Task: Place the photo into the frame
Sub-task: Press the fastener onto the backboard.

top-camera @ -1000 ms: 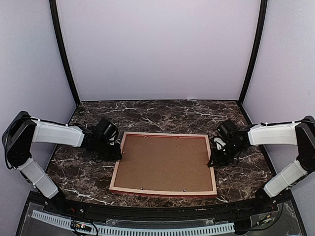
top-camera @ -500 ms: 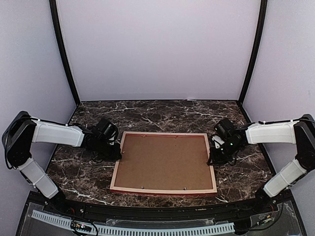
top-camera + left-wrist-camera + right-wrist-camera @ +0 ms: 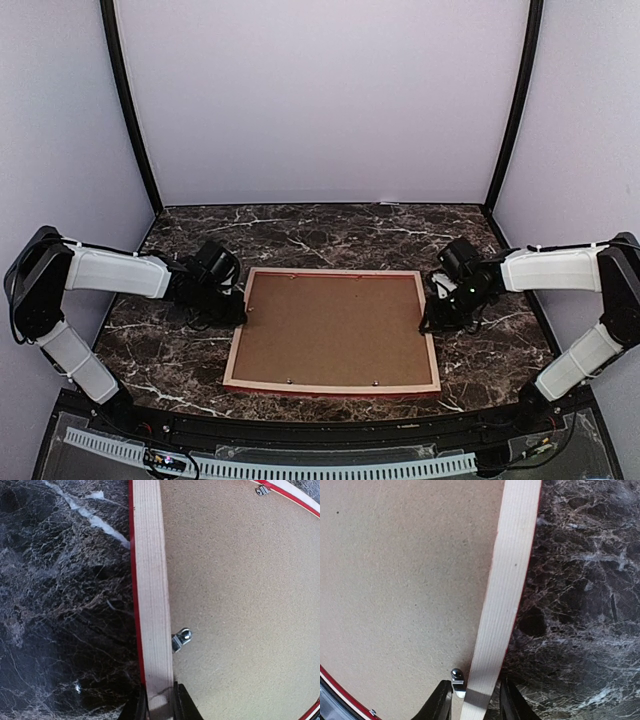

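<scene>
The frame lies face down on the marble table, pale wood back up, thin red edge showing. A brown backing board fills it. The photo is hidden. My left gripper is shut on the left rail, both fingers pressed against the wood. My right gripper straddles the right rail with its jaws open. There is a gap between its inner finger and the wood. A small metal clip sits in that gap.
Another metal clip sticks out over the backing board just ahead of my left fingers. Dark marble table surrounds the frame. Pale walls with black posts close in the back and sides.
The right gripper has shifted slightly away along the right rail and its jaws have widened off the wood. The left arm and the frame have stayed put.
</scene>
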Controlling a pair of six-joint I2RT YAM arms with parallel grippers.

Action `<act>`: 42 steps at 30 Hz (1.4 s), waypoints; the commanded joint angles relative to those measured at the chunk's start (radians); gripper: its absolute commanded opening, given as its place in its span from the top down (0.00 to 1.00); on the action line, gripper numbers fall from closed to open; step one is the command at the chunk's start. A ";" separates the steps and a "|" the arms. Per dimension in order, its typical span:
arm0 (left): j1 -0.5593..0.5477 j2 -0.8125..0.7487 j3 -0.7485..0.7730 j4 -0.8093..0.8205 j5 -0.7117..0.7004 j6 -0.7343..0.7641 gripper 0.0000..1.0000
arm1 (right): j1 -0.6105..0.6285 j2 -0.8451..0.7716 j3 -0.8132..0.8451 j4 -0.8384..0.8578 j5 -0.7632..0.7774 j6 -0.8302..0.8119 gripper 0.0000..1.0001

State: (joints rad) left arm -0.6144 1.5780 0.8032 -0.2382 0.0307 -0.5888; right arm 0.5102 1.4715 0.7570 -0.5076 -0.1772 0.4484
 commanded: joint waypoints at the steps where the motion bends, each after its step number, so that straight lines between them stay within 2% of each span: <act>1: 0.001 -0.010 -0.016 -0.035 0.001 0.020 0.87 | -0.007 -0.019 -0.004 0.051 -0.048 -0.021 0.64; 7: 0.001 -0.008 -0.018 -0.031 0.006 0.020 0.87 | -0.006 -0.010 -0.008 0.048 -0.043 -0.036 0.61; 24: 0.001 -0.001 -0.010 -0.036 0.004 0.020 0.87 | 0.054 0.039 0.002 0.009 0.055 -0.068 0.62; 31: 0.001 0.004 -0.006 -0.036 0.006 0.021 0.87 | 0.053 0.054 0.007 0.009 0.077 -0.063 0.74; 42: 0.001 0.000 -0.006 -0.041 0.001 0.026 0.87 | 0.020 0.062 0.011 0.038 0.055 -0.069 0.83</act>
State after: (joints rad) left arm -0.6144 1.5780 0.8032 -0.2405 0.0284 -0.5877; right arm 0.5423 1.5036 0.7662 -0.4934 -0.1322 0.4042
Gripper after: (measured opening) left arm 0.160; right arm 0.254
